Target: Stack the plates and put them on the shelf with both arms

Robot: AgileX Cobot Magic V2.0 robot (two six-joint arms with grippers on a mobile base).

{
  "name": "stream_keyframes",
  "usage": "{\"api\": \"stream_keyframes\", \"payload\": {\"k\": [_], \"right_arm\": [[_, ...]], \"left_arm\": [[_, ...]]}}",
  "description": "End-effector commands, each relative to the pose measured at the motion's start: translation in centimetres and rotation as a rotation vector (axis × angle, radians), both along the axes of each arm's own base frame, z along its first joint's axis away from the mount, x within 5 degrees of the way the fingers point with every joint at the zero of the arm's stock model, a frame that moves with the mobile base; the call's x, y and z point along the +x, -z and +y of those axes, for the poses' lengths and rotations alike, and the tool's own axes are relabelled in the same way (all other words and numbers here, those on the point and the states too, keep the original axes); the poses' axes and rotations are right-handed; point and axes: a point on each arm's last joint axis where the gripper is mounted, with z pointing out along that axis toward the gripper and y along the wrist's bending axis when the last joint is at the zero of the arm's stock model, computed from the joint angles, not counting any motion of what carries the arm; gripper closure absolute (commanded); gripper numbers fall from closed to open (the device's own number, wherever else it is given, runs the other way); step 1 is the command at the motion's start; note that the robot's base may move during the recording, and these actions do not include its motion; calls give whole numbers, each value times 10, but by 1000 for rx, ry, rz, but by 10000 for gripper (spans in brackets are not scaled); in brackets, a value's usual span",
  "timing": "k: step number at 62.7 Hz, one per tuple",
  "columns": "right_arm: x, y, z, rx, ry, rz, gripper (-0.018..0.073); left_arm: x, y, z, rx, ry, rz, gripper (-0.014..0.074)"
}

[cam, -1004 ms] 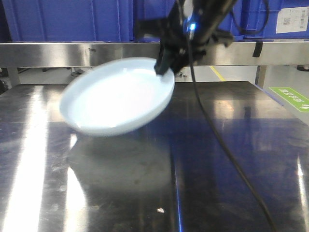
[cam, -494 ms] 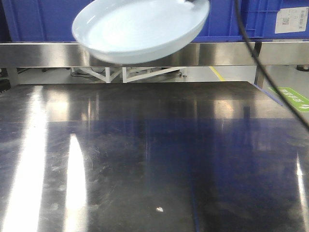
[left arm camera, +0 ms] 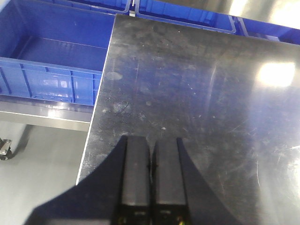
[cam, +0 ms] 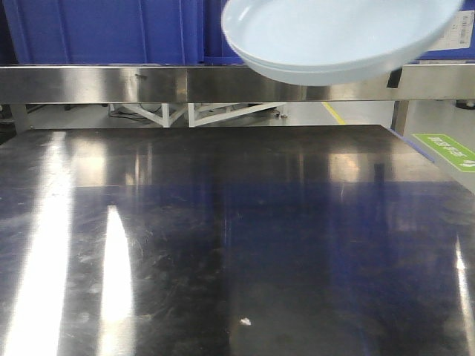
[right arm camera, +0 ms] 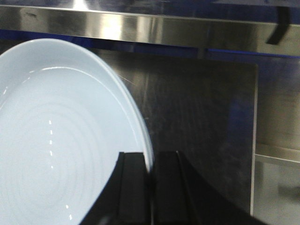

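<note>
The plates [right arm camera: 61,136] are pinched at their rim by the right gripper [right arm camera: 150,185]. In the right wrist view the pale edge runs up out of the narrow slot between the two black fingers [right arm camera: 133,187], which are clenched on it. From that grip the glossy bluish-white dish spreads out to the gripper's left and forward, filling the left half of the view. Faint ring-shaped reflections show on its inner face.

In the front view the plates [cam: 334,33] hang high at the top of the frame, tilted and well clear of any surface. A second edge line runs just under the top rim. It reads as two dishes nested together, though I cannot tell this for certain.

Ahead of and below the right gripper lies the dark steel table [right arm camera: 197,117], with its right edge off to the gripper's right. Beyond it a bright steel rail [right arm camera: 140,26] crosses the far side.

The left gripper [left arm camera: 151,178] is clamped shut with its fingers pressed together and nothing between them. It hovers above the near left corner of the steel table [left arm camera: 197,93]. The table's left edge runs forward just to this gripper's left. Blue crates [left arm camera: 47,61] sit further left, past that edge, and more stand along the far end.
</note>
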Motion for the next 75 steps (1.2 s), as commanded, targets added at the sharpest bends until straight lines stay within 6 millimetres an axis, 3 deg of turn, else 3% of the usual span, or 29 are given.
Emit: {"api": "stream_keyframes", "payload": {"k": [1, 13, 27, 36, 75], "right_arm": [[-19, -18, -8, 42, 18, -155, 503], [-55, -1, -18, 50, 22, -182, 503], [-78, 15, -35, 56, 89, -232, 503], [-85, 17, -46, 56, 148, -264, 503], [-86, 19, -46, 54, 147, -253, 503]], "left_arm": [[4, -16, 0, -13, -10, -107, 506], [4, -16, 0, -13, -10, -107, 506], [4, -16, 0, -13, -10, -107, 506], [4, -16, 0, -13, -10, -107, 506], [4, -16, 0, -13, -10, -107, 506]]}}
